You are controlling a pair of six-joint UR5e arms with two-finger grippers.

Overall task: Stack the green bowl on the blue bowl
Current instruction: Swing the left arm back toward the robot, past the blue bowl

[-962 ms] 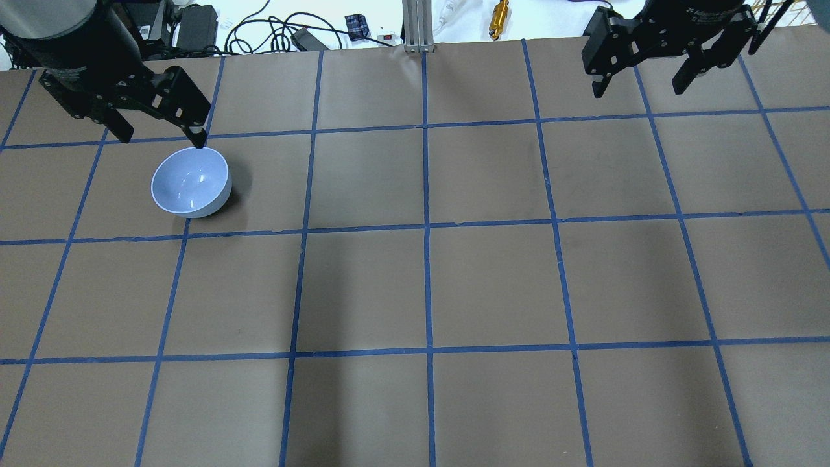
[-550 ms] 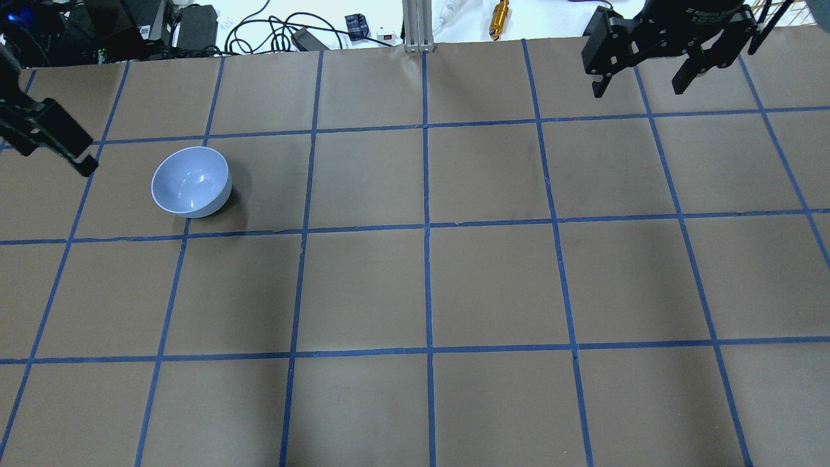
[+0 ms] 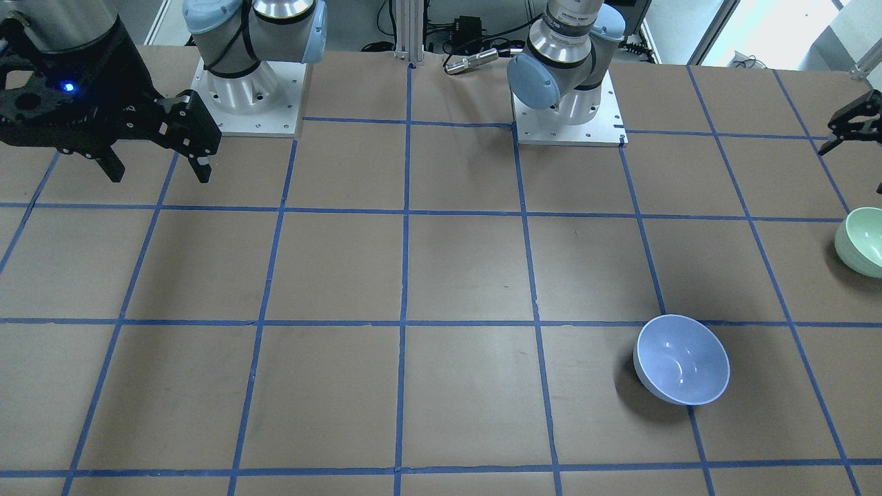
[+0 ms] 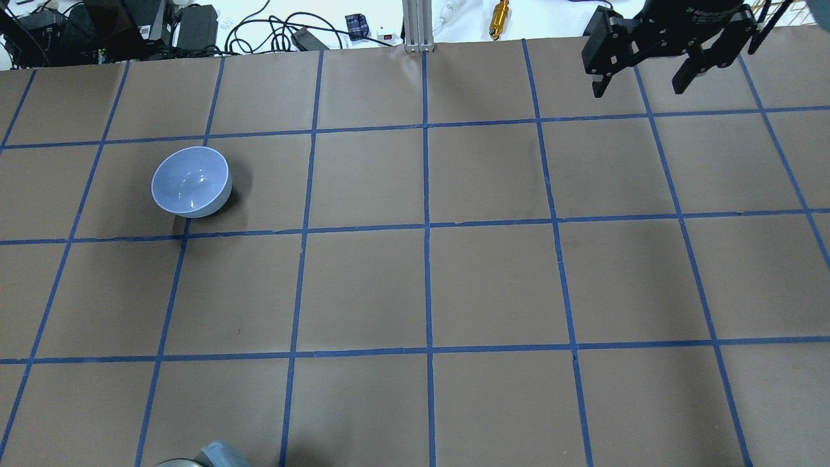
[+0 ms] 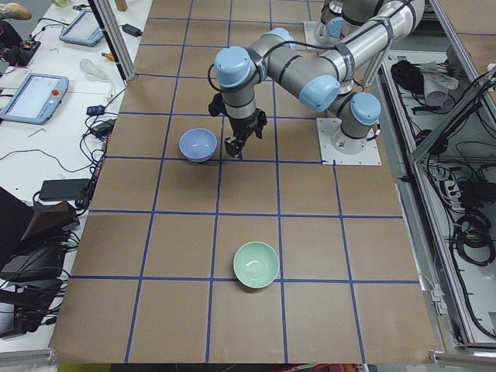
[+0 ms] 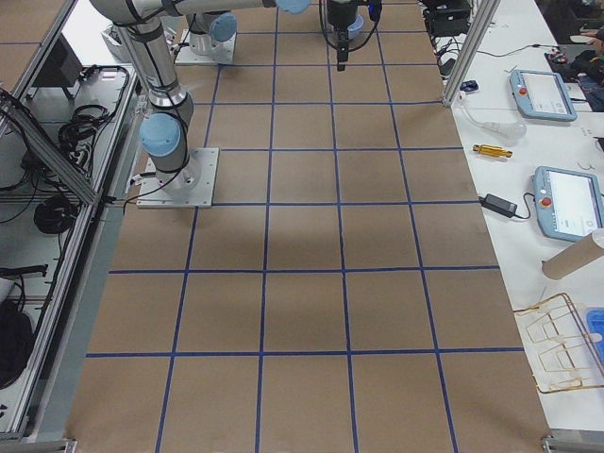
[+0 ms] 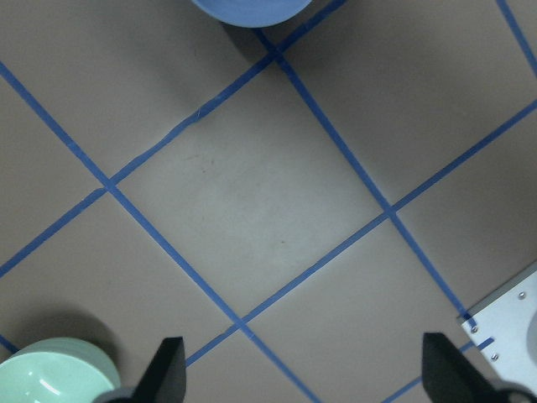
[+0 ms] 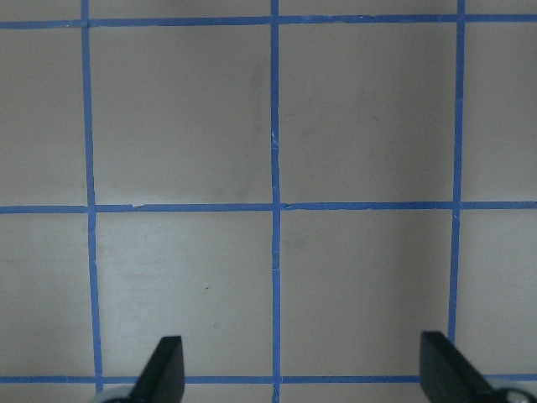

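Note:
The blue bowl point(image 3: 681, 359) point(image 4: 190, 181) point(image 5: 198, 144) stands upright and empty on the brown gridded table. The green bowl point(image 3: 861, 242) point(image 5: 256, 264) stands upright about two grid squares away, near the table's left end, outside the overhead view. My left gripper point(image 3: 854, 155) is open and empty, high, just robot-side of the green bowl. Its wrist view point(image 7: 302, 342) shows the green bowl point(image 7: 54, 374) at the bottom left and the blue bowl's edge point(image 7: 247, 10) at the top. My right gripper point(image 4: 642, 87) point(image 3: 158, 172) point(image 8: 302, 340) is open and empty over the far right.
The two arm bases point(image 3: 248, 89) point(image 3: 568, 103) stand at the robot side. Cables and black boxes point(image 4: 194, 26), an aluminium post point(image 4: 418, 26) and a gold cylinder point(image 4: 499, 18) lie beyond the table's far edge. Part of my left arm point(image 4: 201, 454) shows at the overhead view's bottom.
My left gripper has moved from just behind the blue bowl to the left and out of the overhead view. The blue bowl and my right gripper have not moved.

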